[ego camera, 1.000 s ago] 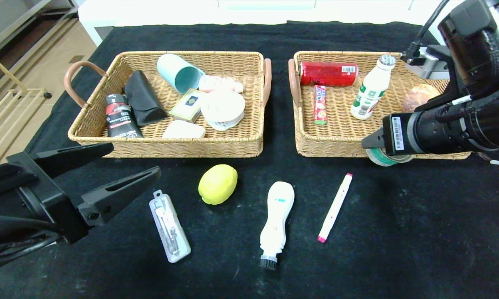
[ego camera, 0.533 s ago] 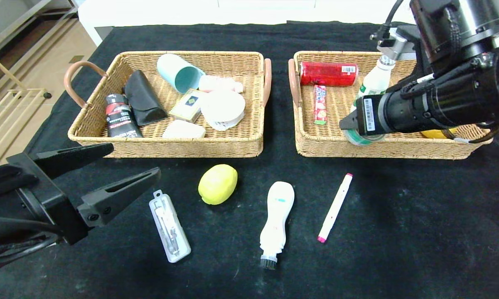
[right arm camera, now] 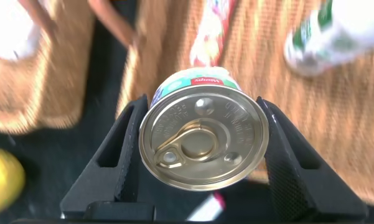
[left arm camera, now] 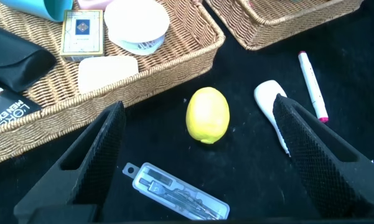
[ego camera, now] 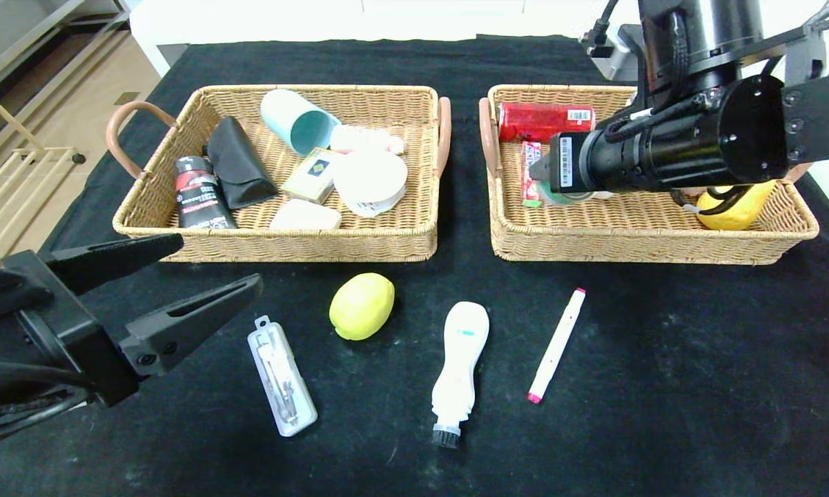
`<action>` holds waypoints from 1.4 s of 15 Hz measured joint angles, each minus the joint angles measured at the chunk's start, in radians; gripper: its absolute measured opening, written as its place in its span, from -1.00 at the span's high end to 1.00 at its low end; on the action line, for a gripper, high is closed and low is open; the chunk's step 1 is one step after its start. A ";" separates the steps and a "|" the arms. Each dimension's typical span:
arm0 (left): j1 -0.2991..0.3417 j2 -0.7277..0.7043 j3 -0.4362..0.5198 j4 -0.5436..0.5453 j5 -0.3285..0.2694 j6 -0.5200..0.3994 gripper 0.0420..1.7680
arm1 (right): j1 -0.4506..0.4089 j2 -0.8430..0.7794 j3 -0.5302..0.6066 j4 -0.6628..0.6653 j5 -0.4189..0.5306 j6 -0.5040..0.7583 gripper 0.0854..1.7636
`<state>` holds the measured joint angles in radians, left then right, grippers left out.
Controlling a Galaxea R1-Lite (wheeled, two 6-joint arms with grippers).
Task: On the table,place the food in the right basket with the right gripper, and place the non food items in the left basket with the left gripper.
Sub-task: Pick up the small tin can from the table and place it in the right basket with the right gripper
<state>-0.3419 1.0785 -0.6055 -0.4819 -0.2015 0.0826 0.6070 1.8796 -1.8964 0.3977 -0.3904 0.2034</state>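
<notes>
My right gripper is shut on a tin can with a pull-tab lid and holds it above the left part of the right basket. The can shows under the gripper in the head view. My left gripper is open and empty at the front left, above the table. A yellow lemon, a clear plastic case, a white brush and a pink-tipped marker lie on the black table. The left basket holds several non-food items.
The right basket holds a red package, a candy strip and a yellow item; my right arm hides the rest. In the left wrist view the lemon and the case lie between the fingers.
My right gripper has carried the can left and away from the basket's front edge, to above the basket's inside. My left gripper has barely moved.
</notes>
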 joint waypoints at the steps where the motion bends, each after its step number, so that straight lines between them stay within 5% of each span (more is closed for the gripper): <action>1: 0.000 -0.001 -0.001 0.000 0.000 0.000 -0.94 | -0.002 0.007 -0.001 -0.035 0.000 -0.002 -0.30; 14: 0.000 -0.004 -0.002 0.000 0.000 0.000 -0.94 | -0.032 0.077 -0.003 -0.143 0.000 -0.014 -0.30; 21: 0.000 -0.005 0.000 0.000 0.000 0.001 -0.94 | -0.032 0.068 0.001 -0.140 0.001 -0.010 -0.67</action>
<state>-0.3419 1.0732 -0.6060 -0.4819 -0.2011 0.0836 0.5753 1.9472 -1.8949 0.2572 -0.3891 0.1932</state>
